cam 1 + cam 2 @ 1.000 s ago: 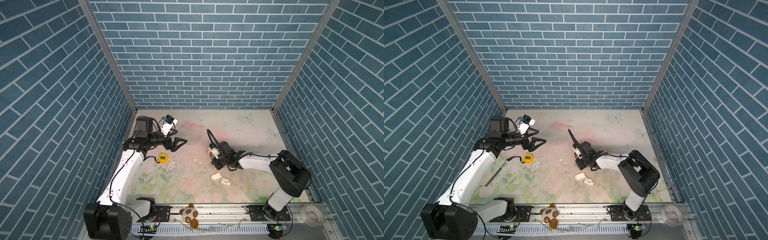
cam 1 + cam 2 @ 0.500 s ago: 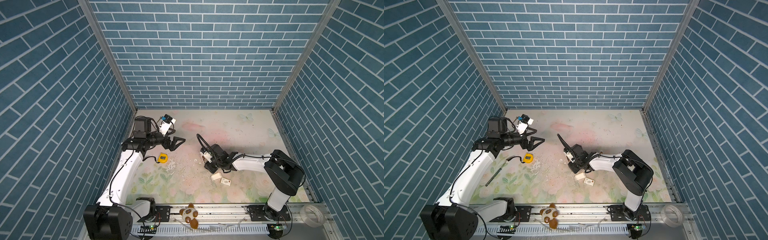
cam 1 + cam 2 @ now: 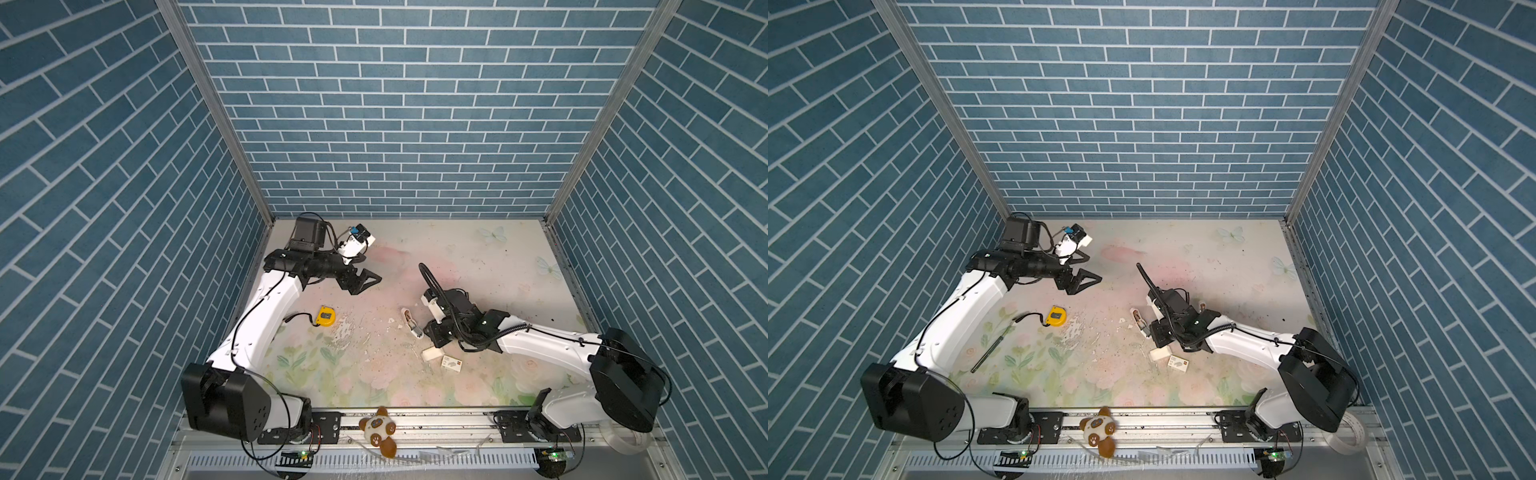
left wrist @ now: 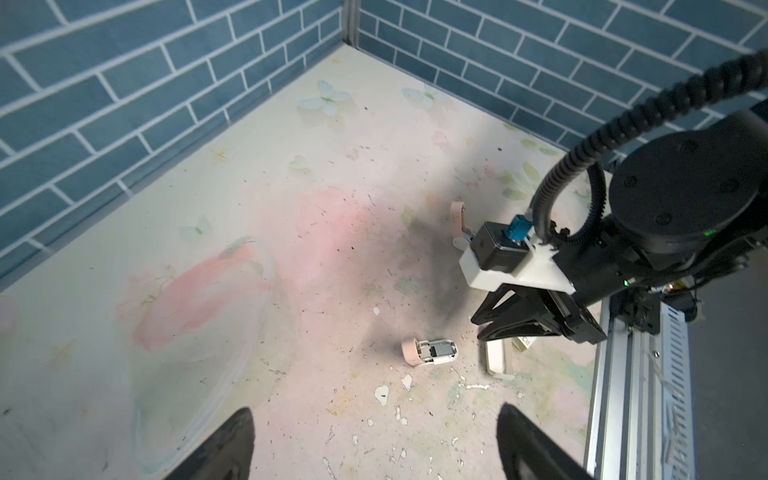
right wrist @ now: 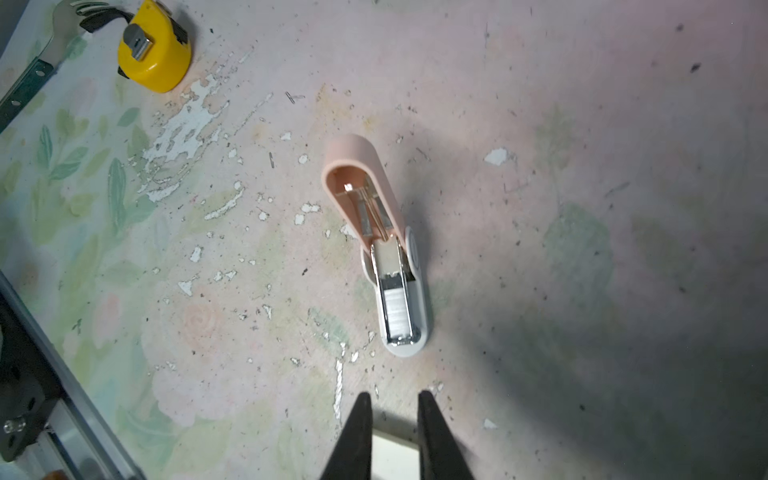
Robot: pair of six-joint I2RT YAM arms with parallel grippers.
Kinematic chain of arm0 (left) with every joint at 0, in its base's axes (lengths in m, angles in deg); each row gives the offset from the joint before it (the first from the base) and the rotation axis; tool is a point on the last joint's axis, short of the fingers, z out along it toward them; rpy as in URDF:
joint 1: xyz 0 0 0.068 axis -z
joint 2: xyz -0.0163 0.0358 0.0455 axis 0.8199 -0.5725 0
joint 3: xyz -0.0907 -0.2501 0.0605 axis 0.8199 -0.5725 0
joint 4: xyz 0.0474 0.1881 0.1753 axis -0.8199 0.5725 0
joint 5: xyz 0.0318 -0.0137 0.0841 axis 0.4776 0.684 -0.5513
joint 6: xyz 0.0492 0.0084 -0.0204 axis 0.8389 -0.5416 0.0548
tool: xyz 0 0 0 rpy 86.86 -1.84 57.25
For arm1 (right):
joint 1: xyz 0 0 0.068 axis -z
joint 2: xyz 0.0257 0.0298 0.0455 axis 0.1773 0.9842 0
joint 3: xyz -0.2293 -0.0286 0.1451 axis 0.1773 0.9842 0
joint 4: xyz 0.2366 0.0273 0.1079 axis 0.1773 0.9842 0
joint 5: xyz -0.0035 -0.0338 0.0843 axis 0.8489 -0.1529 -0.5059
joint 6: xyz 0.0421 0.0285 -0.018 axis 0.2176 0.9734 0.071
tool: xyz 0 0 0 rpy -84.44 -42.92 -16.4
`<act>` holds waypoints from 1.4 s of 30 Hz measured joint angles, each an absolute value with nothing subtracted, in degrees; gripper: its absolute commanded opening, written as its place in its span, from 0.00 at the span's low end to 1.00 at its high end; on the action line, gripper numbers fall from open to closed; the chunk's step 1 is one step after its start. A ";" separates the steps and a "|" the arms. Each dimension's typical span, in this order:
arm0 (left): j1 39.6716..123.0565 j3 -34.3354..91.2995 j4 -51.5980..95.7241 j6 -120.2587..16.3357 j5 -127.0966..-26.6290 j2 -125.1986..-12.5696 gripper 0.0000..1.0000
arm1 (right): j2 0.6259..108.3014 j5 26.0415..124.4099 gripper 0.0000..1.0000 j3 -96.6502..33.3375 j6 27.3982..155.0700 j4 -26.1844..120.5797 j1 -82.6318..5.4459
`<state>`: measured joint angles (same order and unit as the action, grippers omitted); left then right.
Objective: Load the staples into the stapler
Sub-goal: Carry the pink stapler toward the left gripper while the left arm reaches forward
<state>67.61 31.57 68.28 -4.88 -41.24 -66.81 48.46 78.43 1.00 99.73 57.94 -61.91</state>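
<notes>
My left gripper hangs with its fingers spread wide. My right gripper keeps a narrow gap above the white tray; I cannot tell whether they touch. The stapler lies open mid-table just beyond. Its long axis lines up with my right fingers, pink lid pointing away, staples in the white base nearest. The floral tabletop is worn, and blue brick walls surround it.

A yellow tape measure lay on the table toward its left edge, a black strap trailing from it. A dark-handled fork lay nearer that edge. White flaked patches scarred the floral surface just beside the measure. A brown-and-white plush toy sat on the rail along the front edge. A clear tape roll lay beyond the front right corner.
</notes>
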 measured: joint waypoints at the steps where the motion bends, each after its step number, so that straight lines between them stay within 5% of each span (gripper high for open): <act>1: 67.92 31.57 68.87 -4.31 -41.24 -67.67 0.89 | 48.72 77.77 0.15 1.08 101.37 58.13 -61.89; 16: 70.67 29.47 64.94 -3.43 -40.32 -70.22 0.84 | 59.19 68.39 0.11 -1.89 112.32 56.76 -61.45; 42: 75.78 27.77 61.77 -3.63 -41.02 -73.55 0.68 | 64.88 63.98 0.15 -4.14 111.73 55.10 -52.58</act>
<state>75.78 27.77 61.77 -3.63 -41.02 -73.55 64.88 63.98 -4.14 111.73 55.10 -52.58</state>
